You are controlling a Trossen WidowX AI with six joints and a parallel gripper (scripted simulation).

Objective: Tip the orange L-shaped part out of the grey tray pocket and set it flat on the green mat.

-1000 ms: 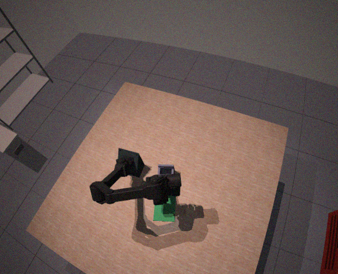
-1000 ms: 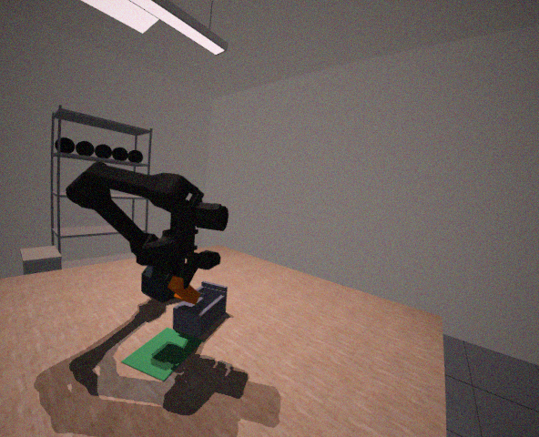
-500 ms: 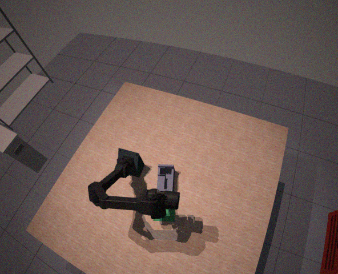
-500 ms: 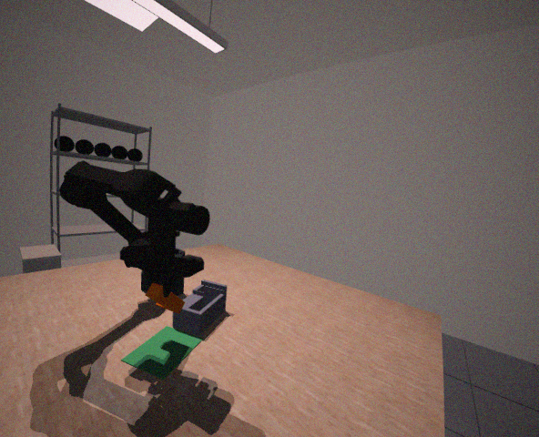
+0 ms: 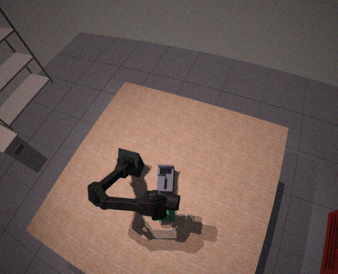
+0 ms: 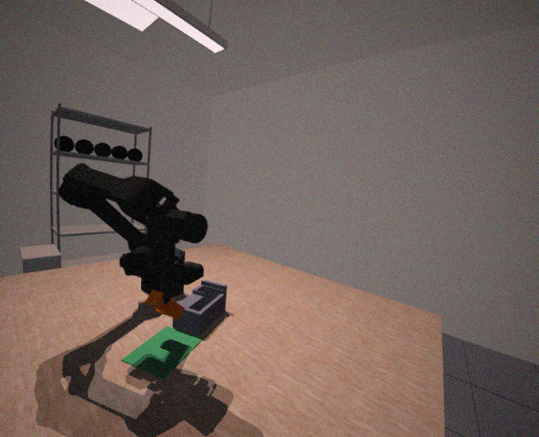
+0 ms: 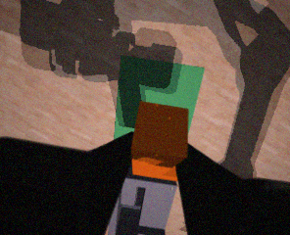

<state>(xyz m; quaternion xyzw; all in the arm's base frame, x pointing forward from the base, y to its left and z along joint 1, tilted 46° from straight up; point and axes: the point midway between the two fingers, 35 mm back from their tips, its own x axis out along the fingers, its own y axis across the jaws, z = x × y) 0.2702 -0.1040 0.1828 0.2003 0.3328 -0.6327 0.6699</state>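
Between the closed jaws of the tool [image 6: 165, 300] hangs the orange part [image 6: 165, 303], clamped and carried in the air, tilted, out of its pocket. From the wrist view its long axis runs away from the tool toward the green mat [image 7: 186, 90], which lies just ahead and below; the part's shadow falls on the mat. Just behind stands the grey tray [image 6: 204, 305], its pocket vacant, on the counter [image 6: 307, 329]. I judge lowering and levelling comes next. No writing is legible anywhere.
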